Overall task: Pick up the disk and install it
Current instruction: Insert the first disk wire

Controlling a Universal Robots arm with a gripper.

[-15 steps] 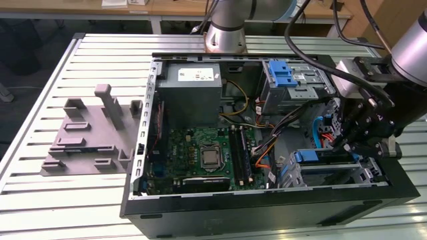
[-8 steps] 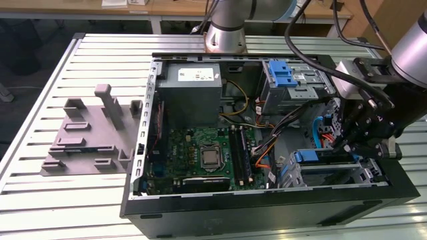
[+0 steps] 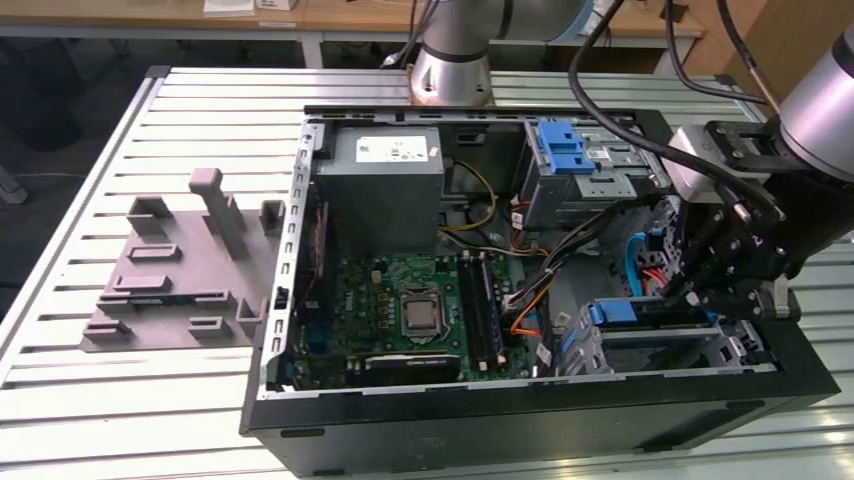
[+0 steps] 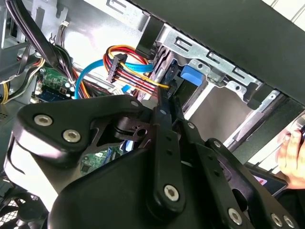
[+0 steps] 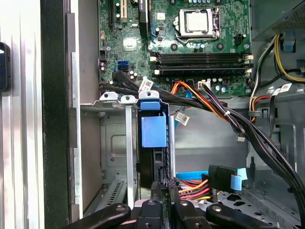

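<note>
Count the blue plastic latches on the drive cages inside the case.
2. One latch tops the upper drive cage at the case's far end in the exterior view. The other latch is on the lower cage, just below the gripper. Cables may hide more.

An open black computer case (image 3: 534,420) lies on a slatted metal table (image 3: 80,400). Inside it sit a green motherboard (image 3: 400,310) with a bare processor (image 3: 422,312), a grey power-supply box (image 3: 387,185) with a white sticker, and a metal drive cage (image 3: 587,175) with a blue latch (image 3: 558,148) — bundled cables (image 3: 547,265) run between them. To the exterior view's left of the case, a grey fixture (image 3: 180,270) with upright posts rests on the table. In the first wrist view, black memory slots (image 5: 200,59) lie just beside the processor — red and orange wires (image 5: 193,188) cross the case floor.
</note>
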